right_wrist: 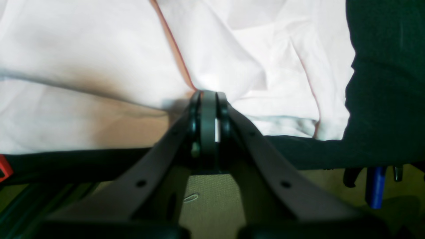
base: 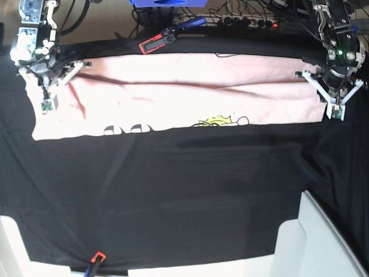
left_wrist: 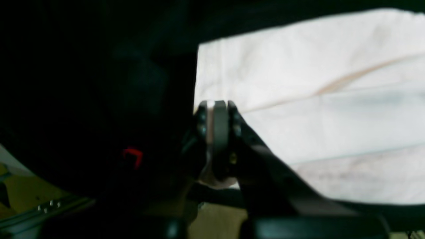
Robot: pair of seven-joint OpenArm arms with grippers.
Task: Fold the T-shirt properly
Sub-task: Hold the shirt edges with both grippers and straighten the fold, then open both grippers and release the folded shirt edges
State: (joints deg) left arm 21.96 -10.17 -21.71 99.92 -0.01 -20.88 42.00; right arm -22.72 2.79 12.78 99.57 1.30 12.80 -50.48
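Note:
The pale pink T-shirt (base: 173,98) lies folded into a long band across the far part of the black cloth (base: 184,196). Black lettering and a yellow print peek out along its near edge. My right gripper (base: 49,81) is at the band's left end in the base view. In its wrist view the right gripper (right_wrist: 208,94) is shut, with the T-shirt (right_wrist: 99,49) bunched into the tips. My left gripper (base: 332,86) is at the band's right end. The left wrist view shows the left gripper (left_wrist: 215,106) shut at the edge of the T-shirt (left_wrist: 315,66), pale cloth between the fingers.
White panels (base: 323,242) stand at the near right corner, and another white one (base: 11,248) at the near left. A red and black tool (base: 155,43), cables and a power strip (base: 248,22) lie behind the cloth. A small red-tipped clamp (base: 98,257) marks the near edge.

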